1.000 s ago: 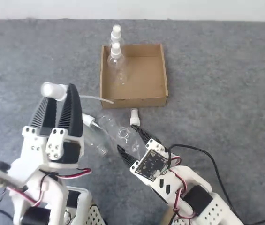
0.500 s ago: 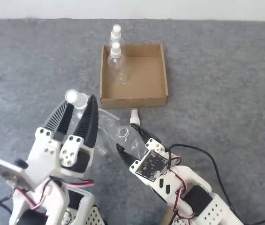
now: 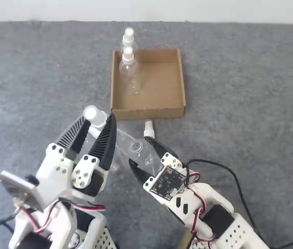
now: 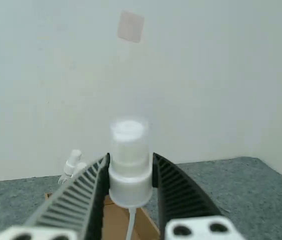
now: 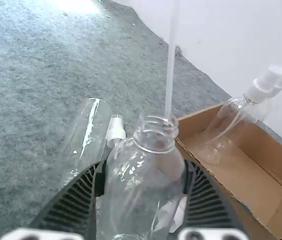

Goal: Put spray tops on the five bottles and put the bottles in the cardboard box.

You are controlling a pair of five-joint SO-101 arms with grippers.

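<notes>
Status: left gripper (image 3: 97, 122) is clenched on a white plastic spray top (image 4: 129, 161), with a jaw on each side of its collar and its thin white dip tube (image 5: 170, 55) hanging straight down. The right gripper (image 3: 140, 153) is grasping a clear plastic bottle without a cap (image 5: 143, 170), held neck-up between its black ribbed jaws. The lower end of the tube is at the bottle's open mouth; I cannot tell how far in it goes.

The square brown cardboard box (image 3: 180, 78) sits on the grey carpeted table (image 3: 239, 104), beyond both grippers. One clear bottle with a white spray top fitted (image 3: 129, 72) stands inside it by its left wall. A second capped clear bottle (image 3: 128, 37) is at the box's far left corner, just inside the wall.

A loose white spray top (image 3: 148, 128) is on the carpet just in front of the box's near wall. Another uncapped clear bottle (image 5: 83, 135) lies on its side beside the held bottle.
</notes>
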